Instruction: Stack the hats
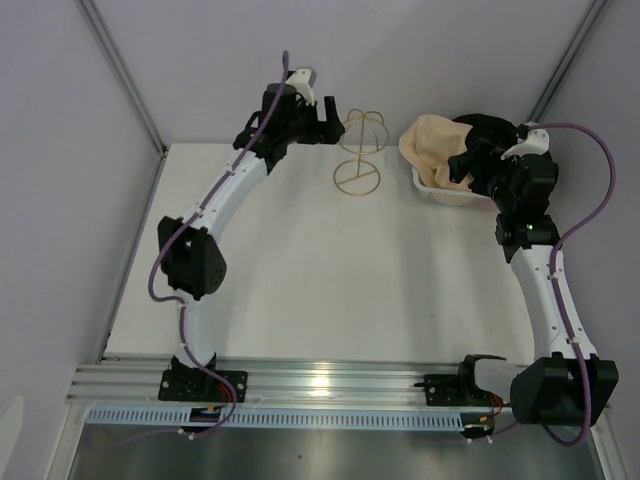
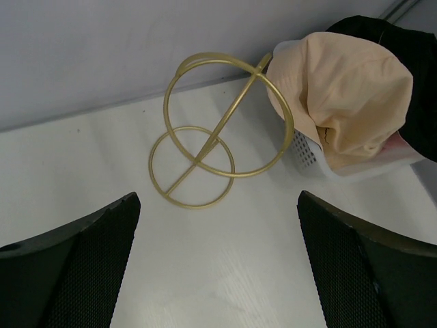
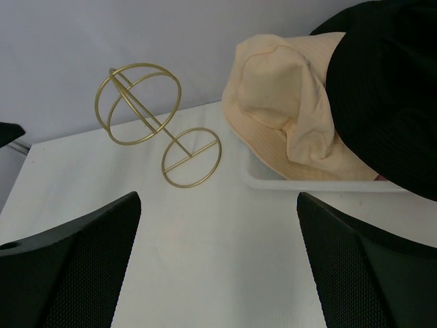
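A tan hat (image 1: 430, 145) and a black hat (image 1: 492, 128) lie piled in a white lattice basket (image 1: 440, 192) at the back right. In the left wrist view the tan hat (image 2: 348, 96) drapes over the basket (image 2: 315, 158), the black hat (image 2: 416, 75) lies behind it, and a sliver of pink (image 2: 397, 142) shows beneath. The right wrist view shows the tan hat (image 3: 287, 109) and the black hat (image 3: 389, 89). My left gripper (image 1: 332, 125) is open and empty, left of the stand. My right gripper (image 1: 468, 165) is open and empty at the basket's near side.
A thin gold wire stand (image 1: 360, 150) stands at the back middle, between the two grippers; it also shows in the left wrist view (image 2: 205, 137) and the right wrist view (image 3: 157, 130). Grey walls close the back. The white table (image 1: 330, 290) spreads toward the arm bases.
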